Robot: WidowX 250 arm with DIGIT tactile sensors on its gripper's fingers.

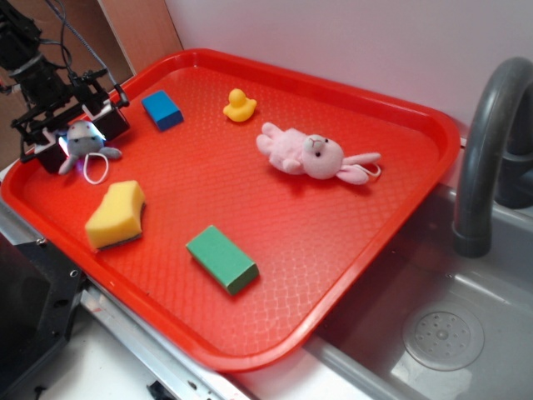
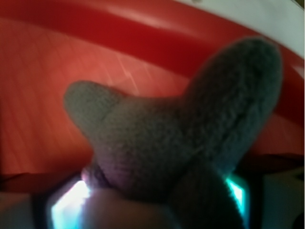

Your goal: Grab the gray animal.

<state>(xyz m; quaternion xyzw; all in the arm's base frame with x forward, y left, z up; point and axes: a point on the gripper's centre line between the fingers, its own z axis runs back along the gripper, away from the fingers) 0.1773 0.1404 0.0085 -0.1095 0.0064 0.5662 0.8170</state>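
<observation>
We see a red tray [image 1: 333,250] beside a gray sink [image 1: 466,308] with a dark curved faucet [image 1: 487,142]. Our hand [image 1: 75,142] sits at the tray's far left corner, low over the surface, and the gray animal [image 1: 86,143] lies right between its fingers, pale face up, with its white string loop [image 1: 94,171] trailing onto the tray toward the front. From the wrist view the gray animal [image 2: 181,138] fills most of the frame, blurred and very near, with lit pads [image 2: 66,205] glowing on both sides of it, so our hand looks to be closing around the toy. Whether the toy is lifted clear of the tray we cannot tell.

Elsewhere on the tray, well apart from one another, lie a blue block [image 1: 162,109], a yellow duck [image 1: 239,106], a pink bunny [image 1: 316,155] on its back near the middle, a yellow sponge [image 1: 117,215] just in front of the hand, and a green block [image 1: 221,259] near the front rim.
</observation>
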